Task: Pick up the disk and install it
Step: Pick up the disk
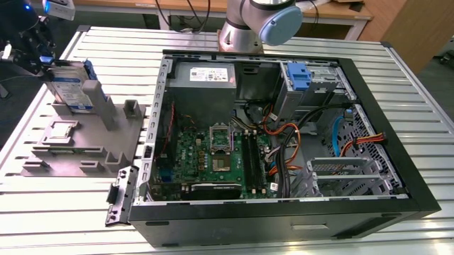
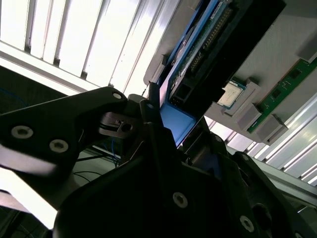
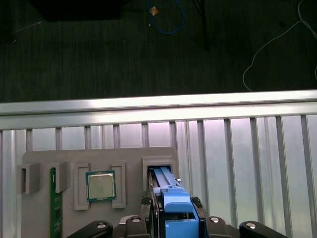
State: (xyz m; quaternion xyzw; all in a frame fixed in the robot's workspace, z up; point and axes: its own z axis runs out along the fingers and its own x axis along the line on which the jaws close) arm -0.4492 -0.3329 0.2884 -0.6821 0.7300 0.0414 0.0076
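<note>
The gripper (image 1: 44, 59) (image 3: 172, 212) is closed on the disk (image 1: 71, 87) (image 3: 167, 184) (image 2: 195, 54). In the first wrist view its black fingers (image 3: 148, 212) press on both sides of the disk's bright blue carrier. In the second wrist view one finger (image 2: 152, 111) lies flat against that blue frame.

The disk stands upright on its edge, with its lower end at a slot of the grey fixture block (image 1: 78, 141) (image 3: 133, 158) (image 2: 297, 44). I cannot tell whether it is fully seated there or slightly raised. Its label faces the exterior view's camera, and its green circuit board shows in the second wrist view.

The fixture block also holds other parts. A processor chip (image 3: 100, 186) (image 2: 229, 93) lies in a square pocket just beside the disk's slot. A green memory stick (image 3: 53, 208) (image 2: 285, 84) sits in a groove further along.

The block rests on a slatted aluminium table (image 1: 64, 223) (image 3: 247, 134), just beside the open computer case (image 1: 397, 159), on the exterior view's left.

Inside the case:
- a power supply (image 1: 204, 76) sits in the far corner;
- a green motherboard (image 1: 209, 156) lies on the floor of the case;
- orange and black cables (image 1: 291, 138) run beside the motherboard;
- a blue plastic bracket (image 1: 301, 77) sits in the upper drive bay;
- a metal drive cage (image 1: 341, 172) stands near the front.

The arm's base (image 1: 259, 21) stands behind the case.
</note>
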